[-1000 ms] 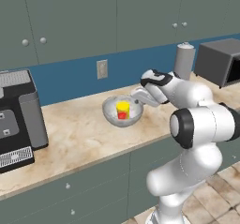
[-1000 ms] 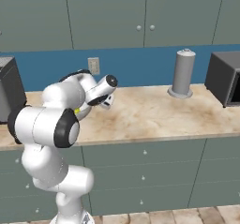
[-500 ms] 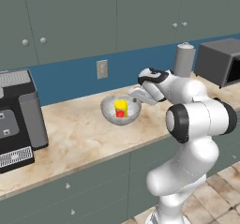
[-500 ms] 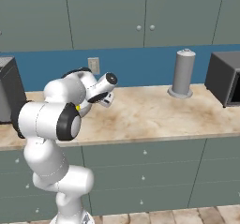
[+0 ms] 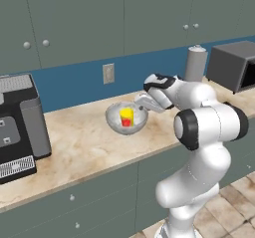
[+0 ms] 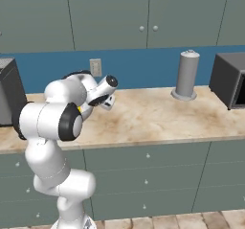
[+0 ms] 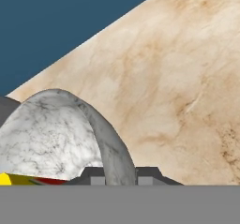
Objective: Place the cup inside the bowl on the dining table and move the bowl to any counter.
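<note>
so the cup [image 5: 126,116] is sitting upright inside the bowl [image 5: 115,124], yellow with its red patch showing; the bowl's over the counter [image 5: 84,147], roughly mid-depth, in front of the blue wall with the outlet [image 5: 108,73]; gripper [image 5: 141,101] is clenched on the bowl's right rim, and the hand view has the rim running right between its tips; coffee machine [image 5: 17,125] off to the left, grey canister [image 5: 195,62] and microwave [image 5: 234,64] to the right
</note>
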